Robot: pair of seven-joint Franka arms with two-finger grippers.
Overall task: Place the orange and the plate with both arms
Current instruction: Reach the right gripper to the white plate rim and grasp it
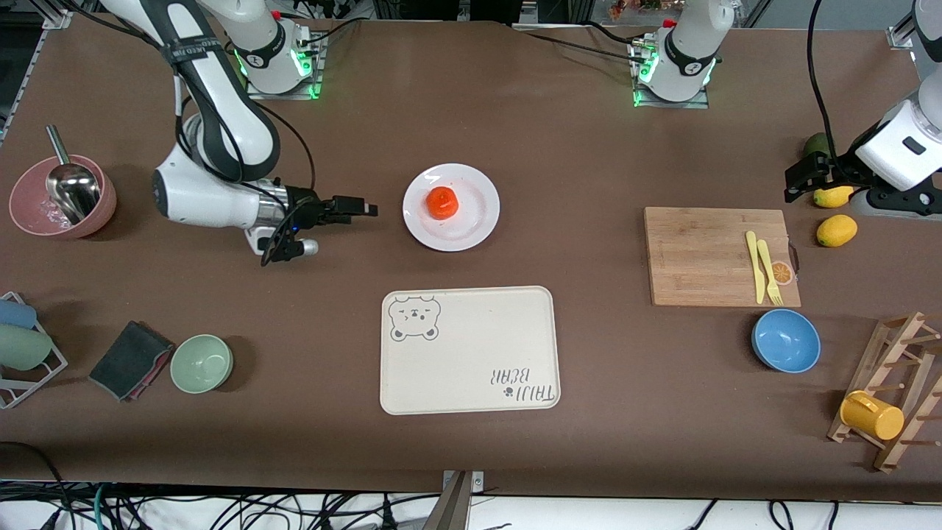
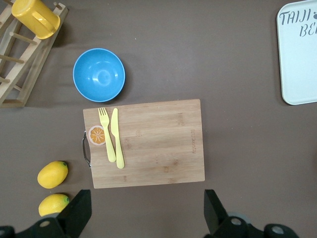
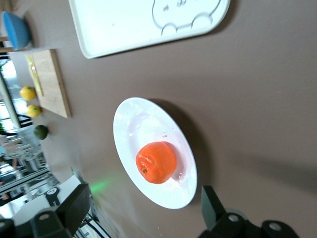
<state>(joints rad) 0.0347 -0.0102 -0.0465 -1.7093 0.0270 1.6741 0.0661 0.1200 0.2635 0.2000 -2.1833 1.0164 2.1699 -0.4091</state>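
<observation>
The right arm is bending low over the table toward its own end, its forearm lying nearly level and its gripper [image 1: 360, 209] pointing sideways at the plate [image 1: 451, 207], just short of the rim; the right wrist view is showing its fingers [image 3: 74, 208] spread apart and holding nothing. The plate is sitting mid-table, farther from the front camera than the cream bear-print tray [image 1: 469, 350], and the orange [image 1: 442, 202] is resting on it, a little off centre. The left arm is waiting at its end of the table, its gripper [image 1: 806, 177] hanging over the yellow lemons [image 1: 836, 230] beside the wooden cutting board [image 1: 717, 254], fingers [image 2: 79, 210] standing wide and empty.
</observation>
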